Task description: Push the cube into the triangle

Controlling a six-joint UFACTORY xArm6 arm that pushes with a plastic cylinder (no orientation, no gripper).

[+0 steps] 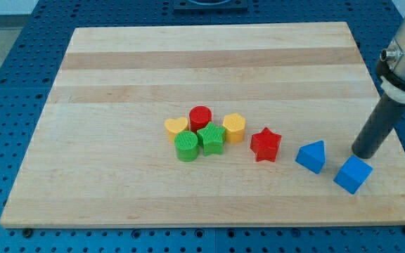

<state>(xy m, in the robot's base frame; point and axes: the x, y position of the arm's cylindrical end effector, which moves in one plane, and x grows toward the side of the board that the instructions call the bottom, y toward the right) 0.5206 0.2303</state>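
A blue cube (352, 174) sits near the board's lower right corner. A blue triangle (311, 155) lies just to its left, a small gap apart. My tip (363, 154) rests on the board just above and slightly right of the cube, close to its upper edge, and right of the triangle.
A red star (265, 145) lies left of the triangle. Farther left is a cluster: yellow heart (176, 128), red cylinder (200, 117), yellow hexagon (234, 127), green star (211, 140), green cylinder (186, 146). The wooden board's right edge (399, 151) is near the cube.
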